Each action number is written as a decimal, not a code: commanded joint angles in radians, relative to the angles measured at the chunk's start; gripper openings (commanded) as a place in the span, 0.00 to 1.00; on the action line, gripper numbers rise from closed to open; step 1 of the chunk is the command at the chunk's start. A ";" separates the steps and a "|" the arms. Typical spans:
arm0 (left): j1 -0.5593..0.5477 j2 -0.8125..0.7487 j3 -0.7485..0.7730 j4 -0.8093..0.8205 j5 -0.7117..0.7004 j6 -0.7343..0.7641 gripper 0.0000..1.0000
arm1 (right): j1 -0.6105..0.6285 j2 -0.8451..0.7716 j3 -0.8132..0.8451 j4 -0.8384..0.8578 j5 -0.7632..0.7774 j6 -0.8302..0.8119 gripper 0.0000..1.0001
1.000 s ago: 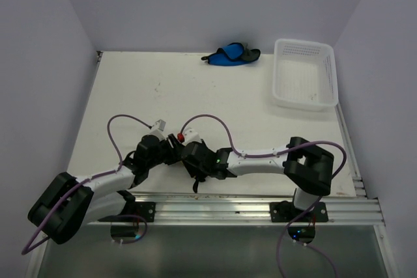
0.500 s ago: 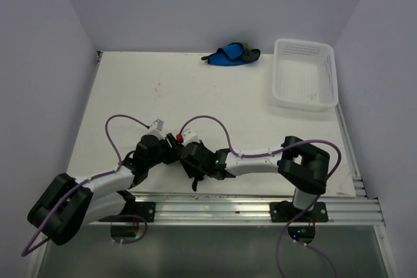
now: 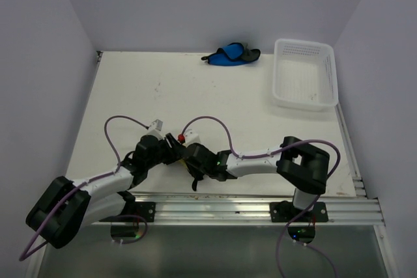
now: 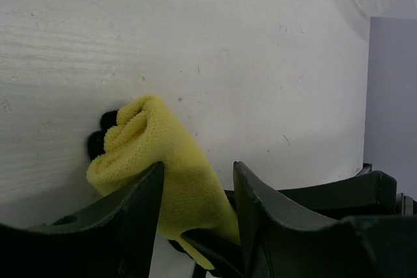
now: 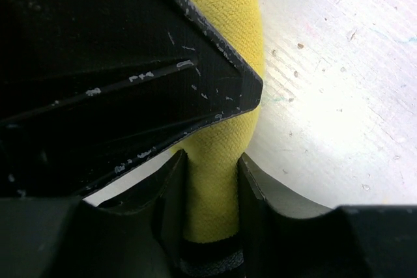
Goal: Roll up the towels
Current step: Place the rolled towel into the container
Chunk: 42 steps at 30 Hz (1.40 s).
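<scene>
Top external view, from above and behind: we see the left arm (image 3: 111, 177) and the right arm (image 3: 260, 161), both black and white, folded low toward each other. Their wrists meet over the near part of the white table (image 3: 163, 89), just ahead of the aluminium rail (image 3: 247, 208) that carries their bases. From here the arms hide what lies beneath them. Against the far wall, well apart from both arms, the bright blue towel (image 3: 229, 55) with dark edging lies bunched in a loose heap. To its right, near the far right corner, stands the white perforated plastic basket (image 3: 303, 101), apart from the blue towel.

Left wrist view: we find the bright yellow towel (image 4: 150, 141), a soft ribbed cloth, rolled into a short tube lying on the table. The left gripper (image 4: 199, 167) straddles it, with one black finger (image 4: 140, 213) against the roll and the other just beside it. Whether they squeeze, we cannot tell. Dark edging peeks out at the roll's far-left end.

Right wrist view: the right gripper (image 5: 212, 161) presses its two fingers on either side of the yellow towel, pinching it narrow between them. A black finger of the left gripper crosses over the roll directly ahead. The towel's rounded end shows beyond it on the table.
</scene>
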 commanded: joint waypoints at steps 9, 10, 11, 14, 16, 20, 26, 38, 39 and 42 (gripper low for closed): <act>0.015 -0.022 0.105 -0.143 -0.058 -0.044 0.52 | 0.040 0.041 -0.021 -0.046 0.085 0.014 0.23; 0.023 -0.035 0.114 -0.154 -0.060 -0.037 0.52 | 0.044 0.030 -0.023 -0.046 0.084 0.014 0.19; 0.027 -0.039 0.122 -0.165 -0.063 -0.031 0.53 | 0.044 0.026 -0.024 -0.046 0.087 0.016 0.17; 0.065 -0.055 0.175 -0.238 -0.067 -0.005 0.53 | 0.049 0.009 -0.032 -0.052 0.096 0.019 0.12; 0.092 -0.065 0.195 -0.271 -0.084 0.003 0.53 | 0.047 0.006 -0.033 -0.055 0.099 0.020 0.10; 0.133 -0.079 0.255 -0.366 -0.119 0.006 0.55 | 0.047 -0.002 -0.040 -0.065 0.108 0.030 0.04; 0.176 -0.104 0.353 -0.475 -0.193 0.067 0.57 | 0.046 0.004 -0.017 -0.124 0.146 0.048 0.00; 0.190 -0.088 0.421 -0.536 -0.207 0.146 0.58 | -0.054 -0.064 0.039 -0.259 0.237 0.042 0.00; 0.190 -0.084 0.426 -0.539 -0.205 0.150 0.59 | -0.068 -0.077 0.036 -0.255 0.226 0.033 0.00; 0.191 -0.070 0.436 -0.542 -0.204 0.164 0.59 | -0.126 -0.124 0.034 -0.253 0.196 0.004 0.00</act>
